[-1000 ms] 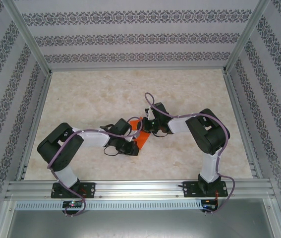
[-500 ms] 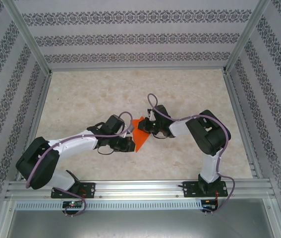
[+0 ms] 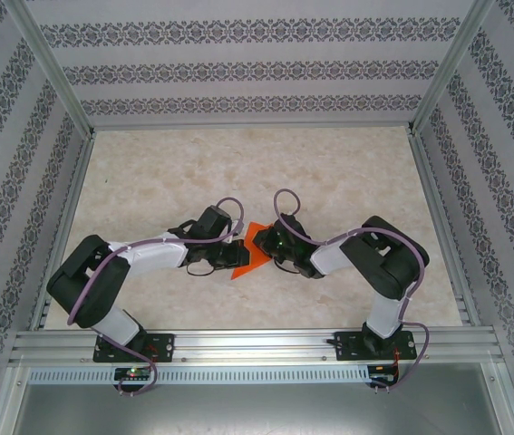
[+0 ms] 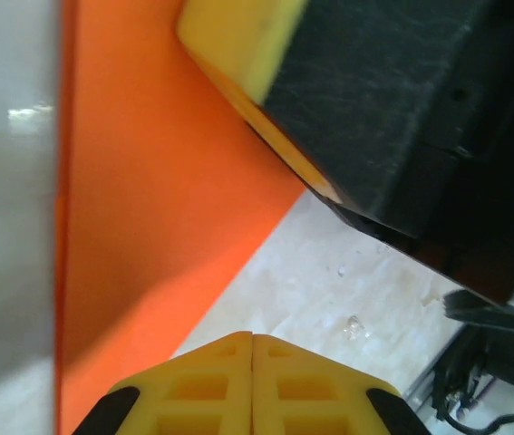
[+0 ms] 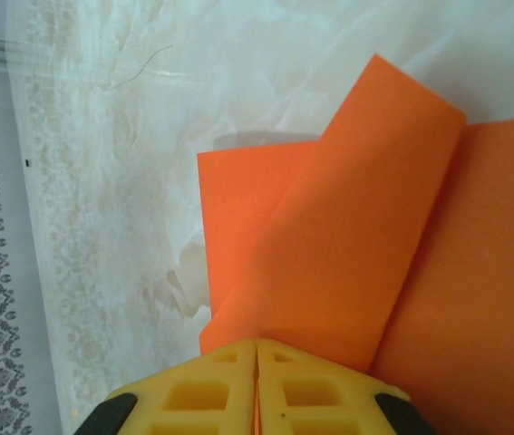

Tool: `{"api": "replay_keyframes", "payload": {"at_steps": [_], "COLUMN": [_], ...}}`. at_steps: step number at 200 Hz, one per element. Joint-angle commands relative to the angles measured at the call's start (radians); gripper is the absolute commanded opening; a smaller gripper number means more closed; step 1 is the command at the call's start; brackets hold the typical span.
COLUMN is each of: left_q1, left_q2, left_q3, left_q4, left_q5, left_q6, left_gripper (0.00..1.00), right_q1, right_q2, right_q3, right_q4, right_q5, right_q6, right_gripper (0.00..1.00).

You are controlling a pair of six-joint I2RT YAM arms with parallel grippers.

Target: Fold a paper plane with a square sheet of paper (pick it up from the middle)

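Holding the folded orange paper [image 3: 250,246] over the middle of the table [image 3: 347,163]. Right gripper [image 5: 257,346] jaws clamped on its flap. Left gripper [image 4: 252,339] jaws together at the paper's edge; whether they grip it is unclear.

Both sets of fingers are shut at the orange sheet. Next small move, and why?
Probably press the right gripper down to flatten the flap it seems to pinch. The flap lies folded over the square sheet of paper but lifted, casting a shadow. The left gripper, fingers shut, sits at the sheet's edge.
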Motion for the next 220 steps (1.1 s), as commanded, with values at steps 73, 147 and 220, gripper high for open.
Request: {"api": "replay_keyframes", "payload": {"at_steps": [73,147,220], "left_q1": [0.004,0.004,0.004], "left_q2": [0.084,0.085,0.103], "left_q3": [-0.101,-0.074,-0.061], "left_q4": [0.072,-0.011,-0.026], "left_q5": [-0.059,-0.095,-0.099], "left_q6": [-0.017,0.029,0.042], "left_gripper": [0.02,0.01,0.0], "right_q1": [0.002,0.001,0.039], "right_q2": [-0.006,-0.092,0.0], "right_q3": [0.002,0.119,0.075], "right_q4": [-0.171,-0.362,-0.238], "right_q5": [0.021,-0.153,-0.163], "right_q6": [-0.039,-0.263,-0.212], "right_gripper": [0.12,0.11,0.06]}}
